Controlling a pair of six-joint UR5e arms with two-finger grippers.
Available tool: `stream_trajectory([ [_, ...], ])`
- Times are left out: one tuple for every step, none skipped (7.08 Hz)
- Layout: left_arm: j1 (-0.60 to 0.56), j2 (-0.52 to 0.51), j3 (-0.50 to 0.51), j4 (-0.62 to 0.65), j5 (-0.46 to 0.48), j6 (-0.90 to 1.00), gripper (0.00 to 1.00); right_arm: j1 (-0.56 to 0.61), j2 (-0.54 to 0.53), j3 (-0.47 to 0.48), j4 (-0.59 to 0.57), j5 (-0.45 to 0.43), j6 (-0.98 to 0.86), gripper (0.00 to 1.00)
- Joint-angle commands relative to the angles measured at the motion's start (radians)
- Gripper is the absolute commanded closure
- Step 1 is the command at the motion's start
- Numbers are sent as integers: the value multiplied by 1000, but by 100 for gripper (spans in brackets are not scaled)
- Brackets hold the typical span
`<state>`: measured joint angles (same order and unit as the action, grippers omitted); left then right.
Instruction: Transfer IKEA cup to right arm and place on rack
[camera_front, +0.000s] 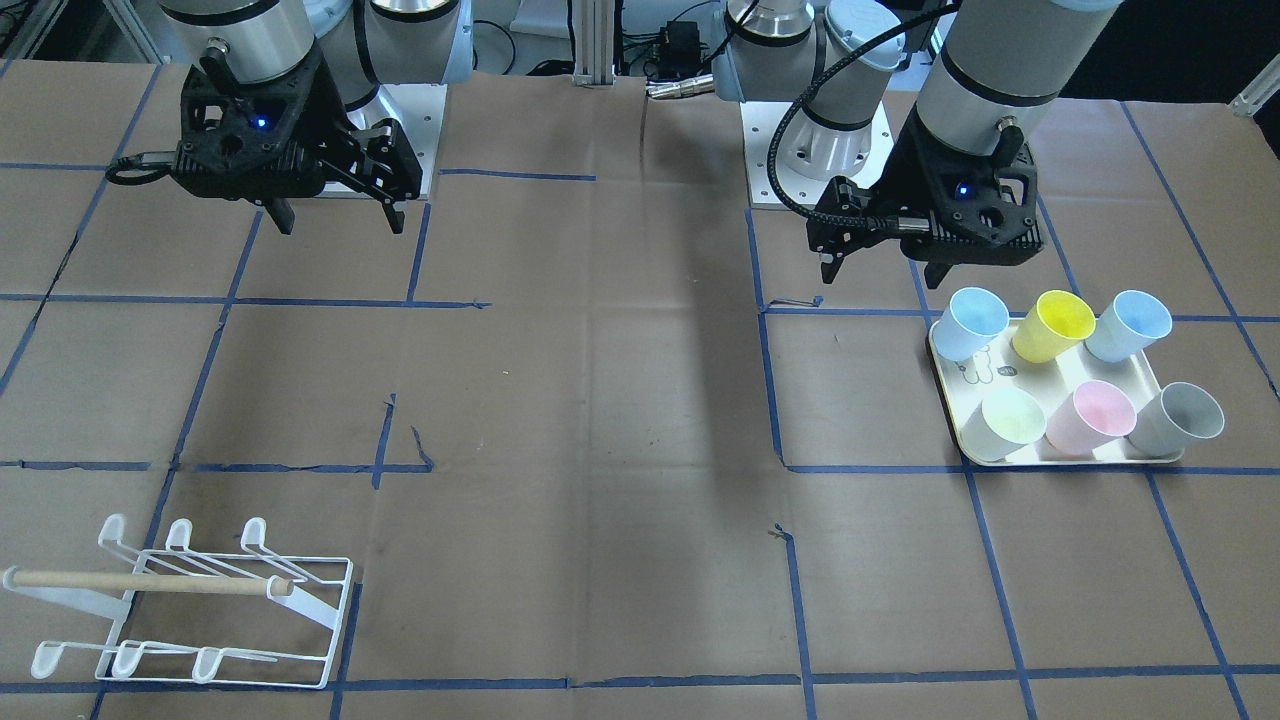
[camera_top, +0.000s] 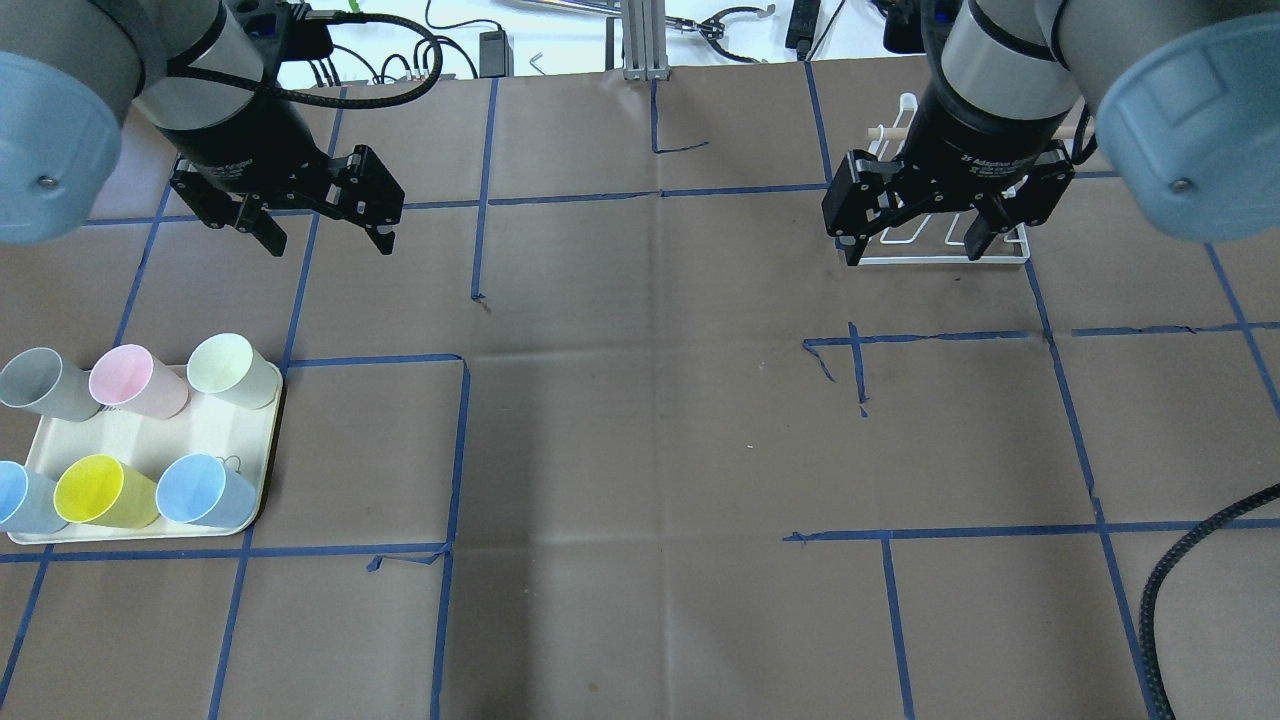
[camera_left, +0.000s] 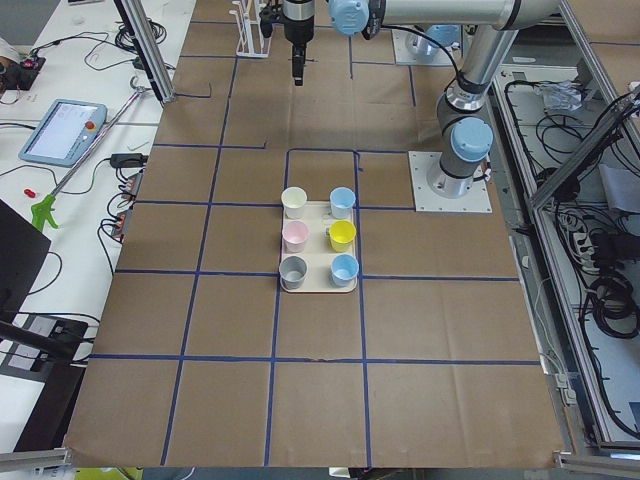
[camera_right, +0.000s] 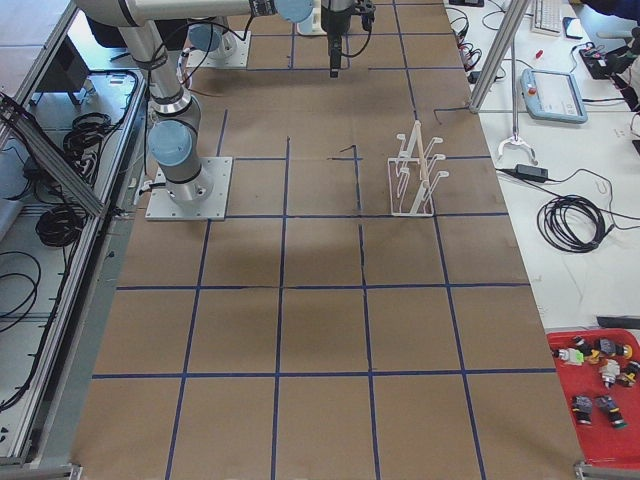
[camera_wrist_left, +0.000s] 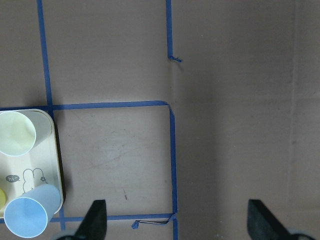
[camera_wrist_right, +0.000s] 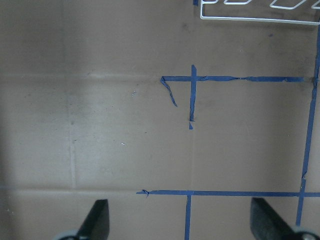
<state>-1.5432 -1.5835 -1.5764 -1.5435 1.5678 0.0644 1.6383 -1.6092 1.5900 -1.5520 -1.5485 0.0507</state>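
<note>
Several IKEA cups stand on a cream tray (camera_top: 150, 432) at the table's left end: grey (camera_top: 40, 385), pink (camera_top: 135, 380), pale green (camera_top: 230, 368), yellow (camera_top: 100, 490) and two blue ones (camera_top: 205, 490). My left gripper (camera_top: 328, 243) hangs open and empty above the table, beyond the tray's far right corner; it also shows from across the table (camera_front: 885, 275). The right gripper (camera_top: 911, 253) is open and empty too, held high in front of the white wire rack (camera_front: 200, 600), which it partly hides from overhead. The left wrist view catches the tray edge (camera_wrist_left: 56, 165) with two cups.
Brown paper with a blue tape grid covers the table. Arm base plates (camera_front: 815, 155) sit at the robot's side. A teach pendant (camera_right: 555, 95) and a red bin of small parts (camera_right: 600, 395) lie off the table's far side. Cables trail along the sides.
</note>
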Motion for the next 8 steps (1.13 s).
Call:
stream_trajectory([
  [0, -3, 3, 2, 0, 0, 0, 0, 0, -1, 0, 1, 0, 0],
  [0, -4, 4, 5, 0, 0, 0, 2, 2, -1, 0, 1, 0, 0],
  [0, -4, 4, 5, 1, 0, 0, 2, 2, -1, 0, 1, 0, 0],
  [0, -6, 4, 5, 1, 0, 0, 0, 0, -1, 1, 1, 0, 0],
  [0, -6, 3, 5, 1, 0, 0, 0, 0, -1, 1, -1, 0, 0],
  [0, -3, -4, 6, 3, 0, 0, 0, 2, -1, 0, 1, 0, 0],
  [2, 0, -11, 6, 3, 0, 0, 0, 2, -1, 1, -1, 0, 0],
  [5, 8, -23, 8, 4, 12, 0, 2, 2, -1, 1, 1, 0, 0],
])
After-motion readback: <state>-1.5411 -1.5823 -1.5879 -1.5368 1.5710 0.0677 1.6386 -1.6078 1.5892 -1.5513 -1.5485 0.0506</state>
